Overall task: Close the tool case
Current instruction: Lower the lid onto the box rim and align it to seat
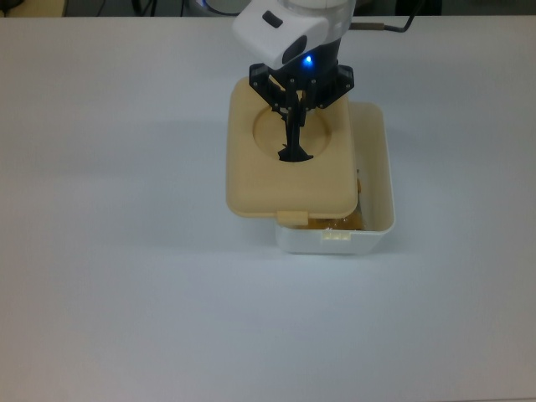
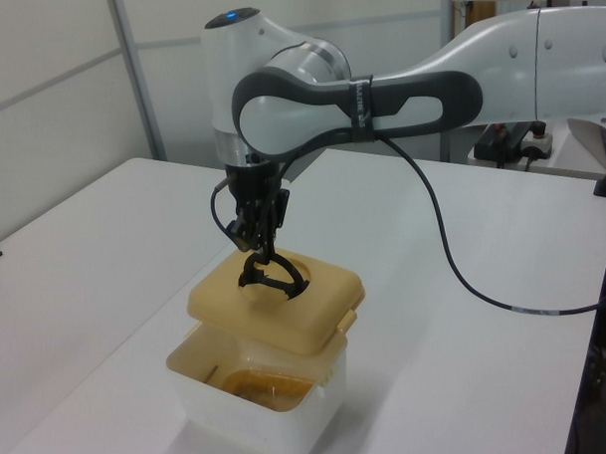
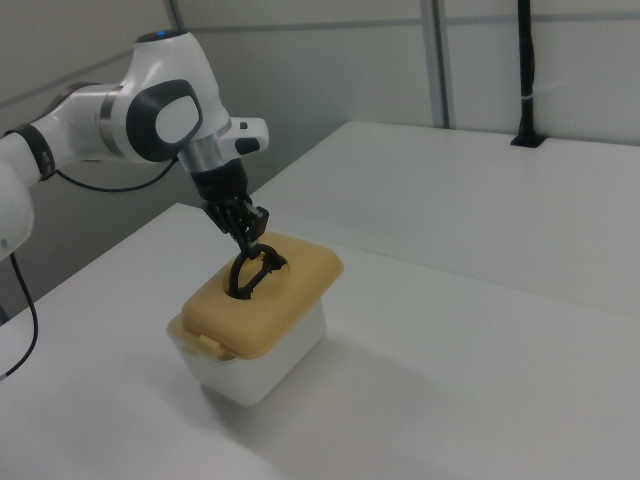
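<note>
Top view: gripper (image 1: 294, 115) clamped on handle (image 1: 294, 153), lid (image 1: 289, 159) overhanging tub (image 1: 371, 224); shift toward tub's far side, level, then lower.

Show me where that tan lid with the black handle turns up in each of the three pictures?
Top view: lid upper centre, covering most of the white tub.
Left view: lid lower centre, above the tub.
Right view: lid left of centre.
Shared landmark: the black handle, held by the end effector.
</note>
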You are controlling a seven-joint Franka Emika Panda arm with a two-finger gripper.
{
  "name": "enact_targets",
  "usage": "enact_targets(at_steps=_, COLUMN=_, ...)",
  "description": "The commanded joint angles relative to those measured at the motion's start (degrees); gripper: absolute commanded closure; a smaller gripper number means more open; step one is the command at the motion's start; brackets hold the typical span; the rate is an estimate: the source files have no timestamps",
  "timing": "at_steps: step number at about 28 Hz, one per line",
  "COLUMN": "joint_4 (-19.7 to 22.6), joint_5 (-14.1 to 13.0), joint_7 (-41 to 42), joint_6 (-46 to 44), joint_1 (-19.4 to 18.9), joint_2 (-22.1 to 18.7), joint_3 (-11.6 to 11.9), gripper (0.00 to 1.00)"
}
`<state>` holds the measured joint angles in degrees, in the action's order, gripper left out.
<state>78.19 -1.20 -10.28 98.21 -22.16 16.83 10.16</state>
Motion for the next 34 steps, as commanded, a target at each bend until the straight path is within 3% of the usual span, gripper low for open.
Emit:
enact_targets(at_steps=1, joint_4=-0.9, joint_5=0.8, joint_7=-1.1, joint_6=1.2, joint_1=-1.2, joint_2=2.2, joint_3=0.3, gripper=1.0)
enact_targets(at_steps=15, joint_4=-1.0, joint_5=1.1, joint_7=-2.9, joint_6=4.3, joint_1=-3.8, joint_2=4.0, joint_3=0.0, gripper=1.0)
enact_targets(at_steps=34, joint_4=-1.1, joint_5=0.8, joint_7=-2.9, joint_6=3.7, joint_1=-3.9, joint_2=3.7, joint_3=0.0, gripper=1.0)
